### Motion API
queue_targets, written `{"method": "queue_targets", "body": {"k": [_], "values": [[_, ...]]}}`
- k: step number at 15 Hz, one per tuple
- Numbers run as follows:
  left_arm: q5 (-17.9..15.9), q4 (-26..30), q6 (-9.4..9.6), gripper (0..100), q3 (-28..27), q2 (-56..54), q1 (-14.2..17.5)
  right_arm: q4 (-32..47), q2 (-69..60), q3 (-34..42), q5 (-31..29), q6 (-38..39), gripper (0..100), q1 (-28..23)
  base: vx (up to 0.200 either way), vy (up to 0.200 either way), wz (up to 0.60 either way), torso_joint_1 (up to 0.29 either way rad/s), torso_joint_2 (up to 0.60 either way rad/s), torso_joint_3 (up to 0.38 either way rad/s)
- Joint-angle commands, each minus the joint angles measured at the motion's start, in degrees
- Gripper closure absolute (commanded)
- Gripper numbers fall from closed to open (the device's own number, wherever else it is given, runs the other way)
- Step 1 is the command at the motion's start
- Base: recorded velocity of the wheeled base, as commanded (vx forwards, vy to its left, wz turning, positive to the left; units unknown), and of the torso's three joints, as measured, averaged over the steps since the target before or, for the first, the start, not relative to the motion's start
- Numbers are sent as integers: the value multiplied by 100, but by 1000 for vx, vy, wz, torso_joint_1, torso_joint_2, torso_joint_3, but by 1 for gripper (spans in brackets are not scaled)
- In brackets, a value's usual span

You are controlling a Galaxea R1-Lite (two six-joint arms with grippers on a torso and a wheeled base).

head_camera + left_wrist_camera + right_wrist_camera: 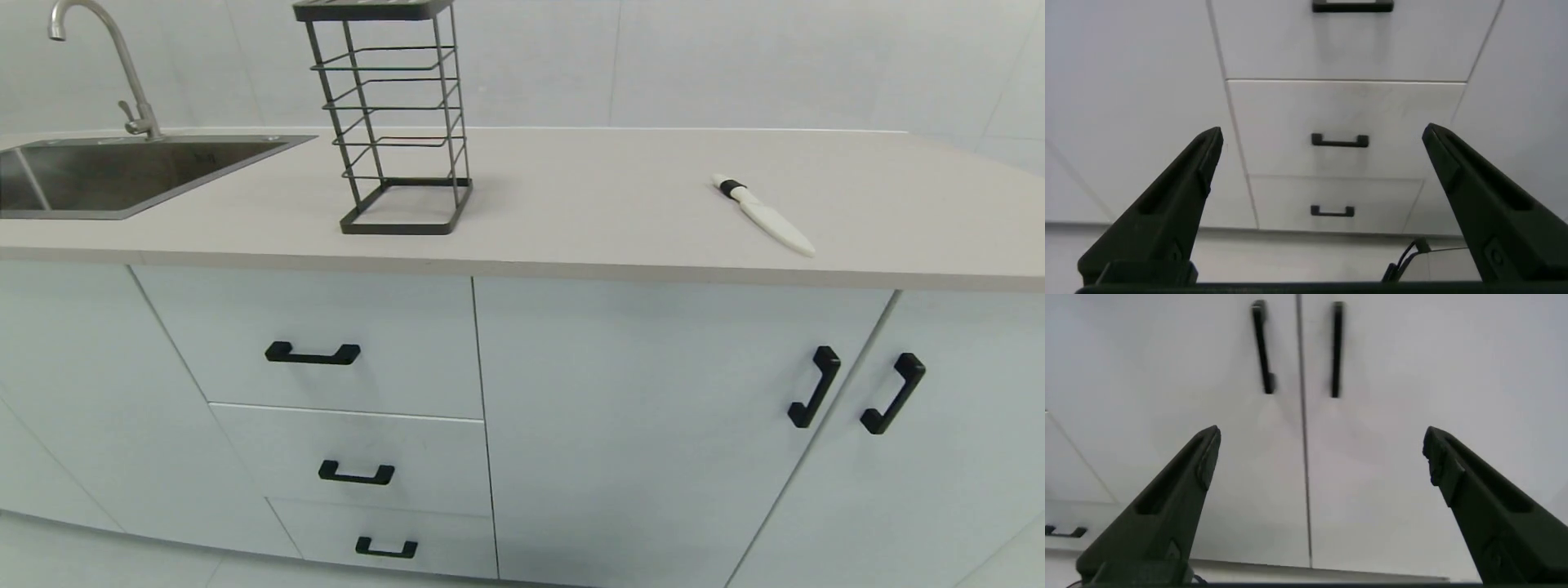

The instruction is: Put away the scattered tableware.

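Observation:
A white knife [763,214] with a black band near its handle end lies flat on the right part of the countertop [604,204]. A tall black wire rack [397,114] stands left of centre on the counter, nothing in it. My left gripper [1323,139] is open, low in front of the drawer stack, with its dark fingers [1176,204] spread wide and nothing between them. My right gripper [1319,437] is open too, facing the double cabinet doors below the counter, holding nothing.
A steel sink [122,171] with a curved faucet [106,57] sits at the counter's left end. Below are three drawers with black handles [313,354] and two cabinet doors with vertical black handles [814,387]. A tiled wall backs the counter.

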Motion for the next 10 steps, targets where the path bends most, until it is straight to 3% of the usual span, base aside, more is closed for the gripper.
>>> {"method": "queue_targets", "body": {"k": [1, 4, 7, 10], "values": [[19, -3, -5, 0, 0, 10, 2, 11, 9, 1, -2, -7, 0, 1, 0, 0, 0, 0, 0, 0], [124, -12, -5, 0, 0, 10, 2, 2, 9, 1, -2, -7, 0, 1, 0, 0, 0, 0, 0, 0], [124, -12, -5, 0, 0, 10, 2, 2, 9, 1, 7, -7, 0, 1, 200, 0, 0, 1, 2, 2], [115, -12, -5, 0, 0, 10, 2, 2, 9, 1, 7, -7, 0, 1, 0, 0, 0, 0, 0, 0]]}}
